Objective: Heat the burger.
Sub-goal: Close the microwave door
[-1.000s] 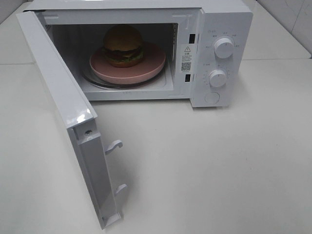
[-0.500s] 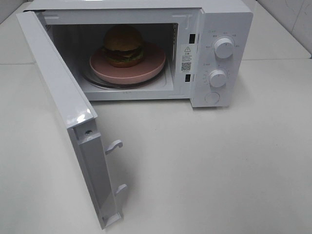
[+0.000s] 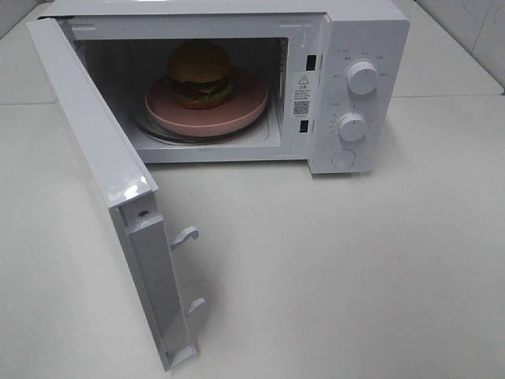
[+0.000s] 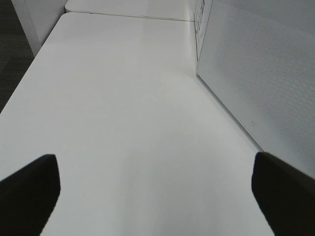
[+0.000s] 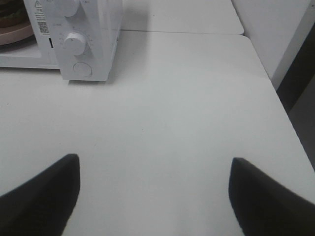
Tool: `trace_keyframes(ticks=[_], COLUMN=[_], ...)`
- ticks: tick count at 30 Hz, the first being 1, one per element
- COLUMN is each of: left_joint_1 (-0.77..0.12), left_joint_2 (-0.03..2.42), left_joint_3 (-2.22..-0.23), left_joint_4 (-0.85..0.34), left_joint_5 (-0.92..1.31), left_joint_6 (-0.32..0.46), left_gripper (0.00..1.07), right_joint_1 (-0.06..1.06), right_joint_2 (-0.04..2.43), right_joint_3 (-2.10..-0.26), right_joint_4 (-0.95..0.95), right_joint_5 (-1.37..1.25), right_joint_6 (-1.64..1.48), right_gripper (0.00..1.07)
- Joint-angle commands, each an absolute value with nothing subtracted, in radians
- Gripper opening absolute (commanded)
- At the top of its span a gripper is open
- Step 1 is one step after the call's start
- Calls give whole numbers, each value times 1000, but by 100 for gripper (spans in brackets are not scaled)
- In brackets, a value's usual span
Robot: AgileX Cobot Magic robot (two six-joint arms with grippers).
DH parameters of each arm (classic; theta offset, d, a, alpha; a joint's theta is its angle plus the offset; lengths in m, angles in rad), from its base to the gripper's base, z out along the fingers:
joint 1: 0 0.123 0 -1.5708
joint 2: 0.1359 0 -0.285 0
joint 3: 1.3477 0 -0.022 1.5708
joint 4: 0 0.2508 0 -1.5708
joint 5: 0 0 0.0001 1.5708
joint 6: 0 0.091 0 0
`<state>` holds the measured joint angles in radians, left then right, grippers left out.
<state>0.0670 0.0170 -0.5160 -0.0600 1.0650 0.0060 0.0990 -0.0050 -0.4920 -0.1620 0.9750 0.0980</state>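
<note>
The counter (image 3: 355, 260) carries a microwave (image 3: 371, 31) at its far edge, its door (image 3: 95, 150) swung wide toward the near left corner. Inside, a plate (image 3: 246, 103) holds the burger (image 3: 199, 73). The left gripper (image 4: 155, 162) and right gripper (image 5: 155, 164) hang above the counter, both with fingers spread wide apart.

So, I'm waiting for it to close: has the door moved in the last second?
No. The door stands just as wide open against the microwave.
</note>
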Motion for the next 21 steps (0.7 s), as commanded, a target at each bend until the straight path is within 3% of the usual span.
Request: trace_keyframes(ticks=[1,21], left_joint_1=[69,69], left_joint_2=[16,16], left_joint_3=[-515,-515], left_joint_4=[-62,-62], left_joint_5=[1069,1069], left_joint_6=[9,9], left_gripper=[98,98], right_joint_1=[78,78], right_joint_2=[-40,-40], right_joint_3=[-489,-489], right_joint_4=[-165,-165], right_joint_5=[962,962], right_joint_6=[102,102], right_gripper=[75,75])
